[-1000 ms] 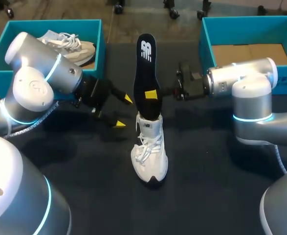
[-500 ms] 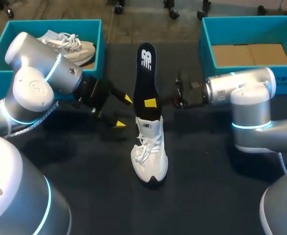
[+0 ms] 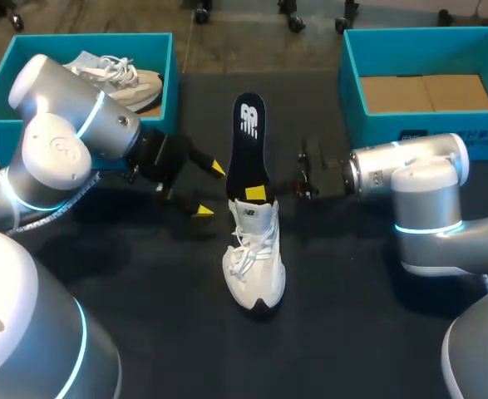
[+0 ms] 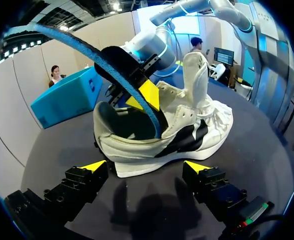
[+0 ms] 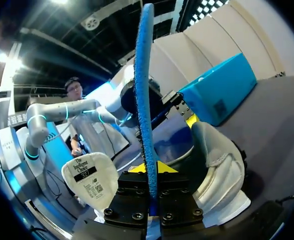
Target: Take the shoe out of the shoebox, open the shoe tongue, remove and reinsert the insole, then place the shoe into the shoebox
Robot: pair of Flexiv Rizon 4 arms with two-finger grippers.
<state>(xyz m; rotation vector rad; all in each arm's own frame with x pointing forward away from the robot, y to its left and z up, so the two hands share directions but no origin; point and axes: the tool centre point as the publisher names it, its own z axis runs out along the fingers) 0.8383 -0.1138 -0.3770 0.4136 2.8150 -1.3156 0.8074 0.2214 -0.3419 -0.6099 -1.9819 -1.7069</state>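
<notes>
From above, the white lace-up sneaker [image 3: 253,258] stands on the dark table [image 3: 352,332], between the arms and outside both boxes. The black foam insole [image 3: 248,141] rises from its opening, lower end inside the collar. Our right gripper [image 3: 258,193] is clamped on the insole just above the collar, while our left gripper [image 3: 210,189] hangs just beside the sneaker with its fingers spread wide and holding nothing. The teal shoebox with a bare cardboard floor [image 3: 356,100] waits at the right. A second teal box [image 3: 2,91] at the left holds another white sneaker [image 3: 115,75].

In the left wrist view the sneaker [image 4: 187,135] lies just ahead of our open left gripper [image 4: 144,167], side on, its tongue pulled upright. The insole [image 4: 106,60] slants down over the heel into the middle of the opening.

In the right wrist view the fingers pinch the insole [image 5: 145,75] edge-on between them, the tongue to one side and the heel collar to the other.

We judge this to be the reinsertion. To do it well, we should tip the insole towards the toe so its front slides under the raised tongue, and then lower the heel end flat. The sneaker is unheld and may skid or tip, so the left gripper could steady the heel. Pushing straight down risks buckling the foam.
</notes>
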